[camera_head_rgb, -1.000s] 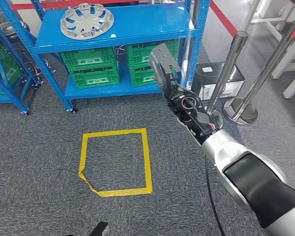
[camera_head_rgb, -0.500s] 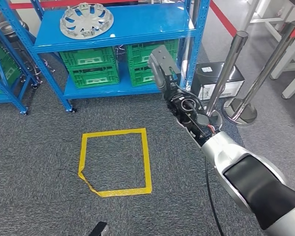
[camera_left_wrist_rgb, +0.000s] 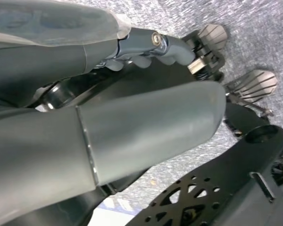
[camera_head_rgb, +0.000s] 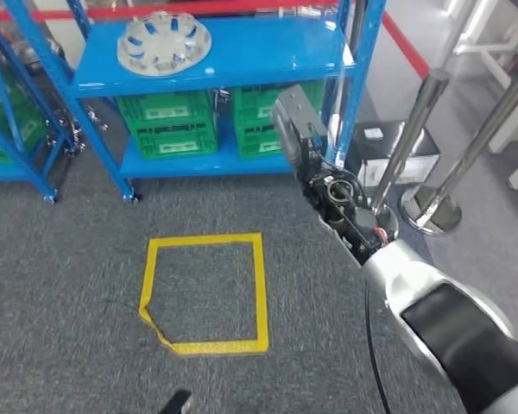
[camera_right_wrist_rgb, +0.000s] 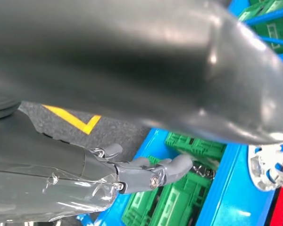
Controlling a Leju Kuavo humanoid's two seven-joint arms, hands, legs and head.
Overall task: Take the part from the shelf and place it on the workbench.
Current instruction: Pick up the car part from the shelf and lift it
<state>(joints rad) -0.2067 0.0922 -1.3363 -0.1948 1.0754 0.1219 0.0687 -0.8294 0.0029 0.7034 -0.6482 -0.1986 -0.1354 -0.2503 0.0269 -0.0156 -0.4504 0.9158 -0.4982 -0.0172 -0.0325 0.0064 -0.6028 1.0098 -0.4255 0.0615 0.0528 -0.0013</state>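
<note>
Part: the task's thing is one silver wheel cover (camera_head_rgb: 163, 43), a spoked disc lying flat on the top board of the blue shelf (camera_head_rgb: 269, 53), towards that board's left end. You can also see its rim in the right wrist view (camera_right_wrist_rgb: 270, 167).
Part handling: judge it light and fairly stiff, most likely thin moulded plastic with a smooth finish, so it may slip and its spokes may crack under a hard squeeze. Take hold at the outer rim on the side nearest the shelf's front edge, or through one of the openings between spokes; do not press on the centre.
Right hand: the right hand (camera_head_rgb: 297, 126) is raised in front of the shelf's right front post, level with the lower board, well apart from the wheel cover. Its fingers (camera_right_wrist_rgb: 158, 172) are extended and grasp nothing.
Left hand: the left hand (camera_left_wrist_rgb: 140, 127) hangs low over the grey carpet. Its fingers (camera_left_wrist_rgb: 168, 47) lie slightly curled with nothing in them; you cannot tell from this view whether they are clenched or released.
Step in hand: approach; the wheel cover is not yet reached.
Count, wheel covers: one.
Count, green crates: four on the lower board, in two stacks of two (camera_head_rgb: 168, 122).
Count, floor marks: one yellow tape square (camera_head_rgb: 205, 293) on the carpet in front of the shelf.
Count, barrier posts: two chrome posts (camera_head_rgb: 409, 138) to the right of the shelf, with one black box (camera_head_rgb: 390, 147) between the shelf and the posts.
</note>
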